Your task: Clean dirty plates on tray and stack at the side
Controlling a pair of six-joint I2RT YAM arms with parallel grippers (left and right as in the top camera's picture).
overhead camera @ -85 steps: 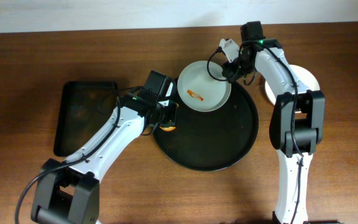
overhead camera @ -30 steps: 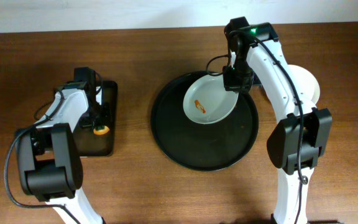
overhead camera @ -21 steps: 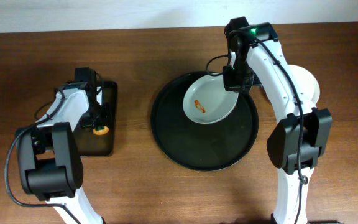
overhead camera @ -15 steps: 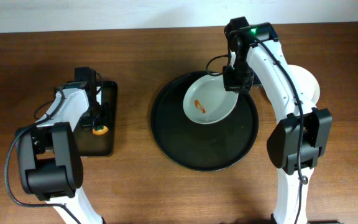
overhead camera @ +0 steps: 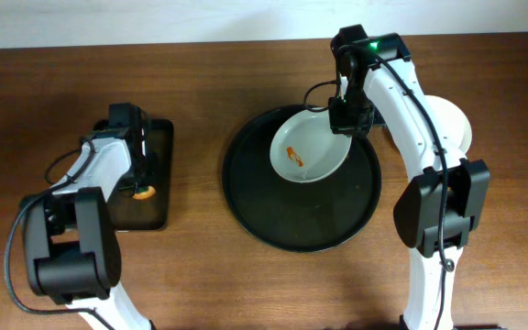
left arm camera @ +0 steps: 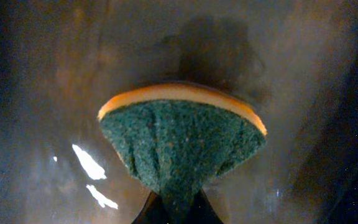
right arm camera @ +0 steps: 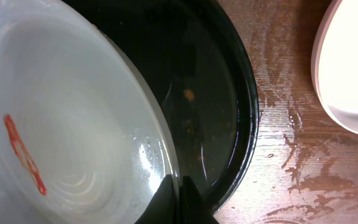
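Over the large round black tray mid-frame on the wooden desk: pinching the upper-right rim of the tilted round white plate in the right tool; clamping a green-orange sponge in the left tool, far left. Needing a steady hold and firm strokes across the red smear.

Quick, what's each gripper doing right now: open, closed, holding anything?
The left gripper is closed on the sponge.
The right gripper is closed on the rim of the smeared plate.

tray front bare, right gripper and plate occupy its rear
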